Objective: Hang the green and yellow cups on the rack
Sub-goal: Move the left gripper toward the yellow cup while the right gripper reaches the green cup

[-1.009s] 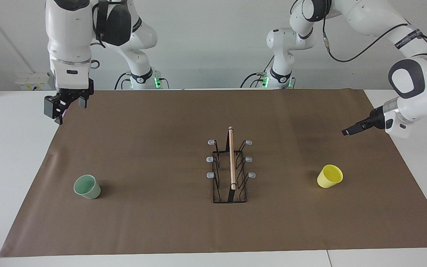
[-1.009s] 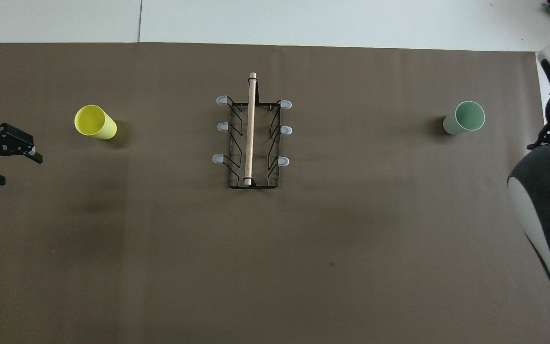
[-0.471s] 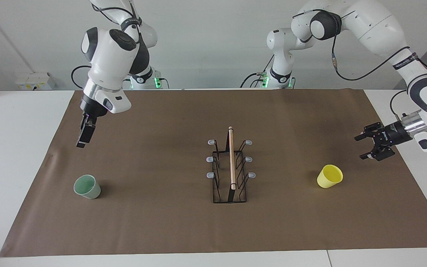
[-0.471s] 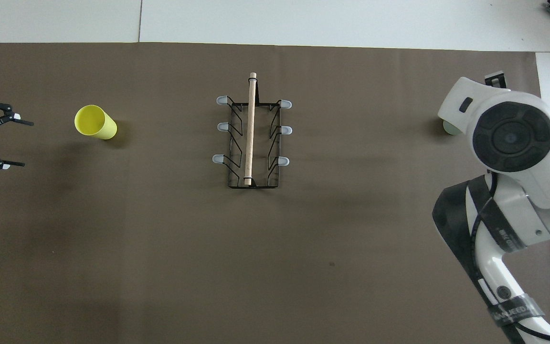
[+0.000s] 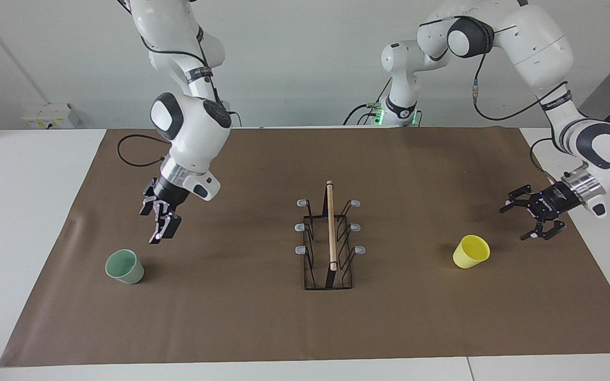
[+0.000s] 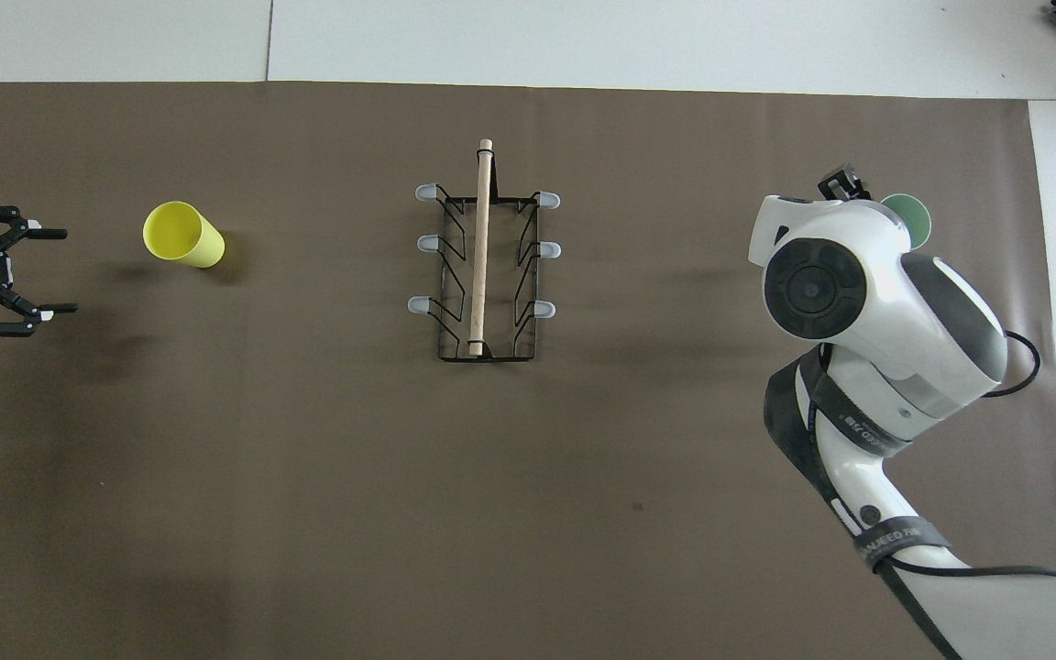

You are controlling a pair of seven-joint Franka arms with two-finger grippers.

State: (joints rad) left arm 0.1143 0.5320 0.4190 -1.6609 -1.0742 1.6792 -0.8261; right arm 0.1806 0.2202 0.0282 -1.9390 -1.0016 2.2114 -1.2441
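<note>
The pale green cup [image 5: 124, 266] stands upright on the mat toward the right arm's end; in the overhead view the right arm hides most of the cup [image 6: 915, 218]. My right gripper [image 5: 158, 232] hangs open over the mat just beside it, not touching, and only its tip [image 6: 844, 181] shows from above. Toward the left arm's end the yellow cup [image 5: 471, 252] [image 6: 181, 235] stands upright. My left gripper [image 5: 512, 224] [image 6: 60, 271] is open and empty, low over the mat beside that cup. The black wire rack [image 5: 331, 227] [image 6: 482, 257] with its wooden rod stands mid-mat, its prongs bare.
A brown paper mat [image 5: 262, 328] covers most of the white table [image 5: 19, 222]. The right arm's black cable [image 5: 130, 159] loops over the mat near the robots. A white socket box [image 5: 45, 114] sits at the table's edge by the right arm.
Both arms swung down and in. The right gripper came from the mat's side edge to beside the green cup. The left gripper dropped and turned to face the yellow cup.
</note>
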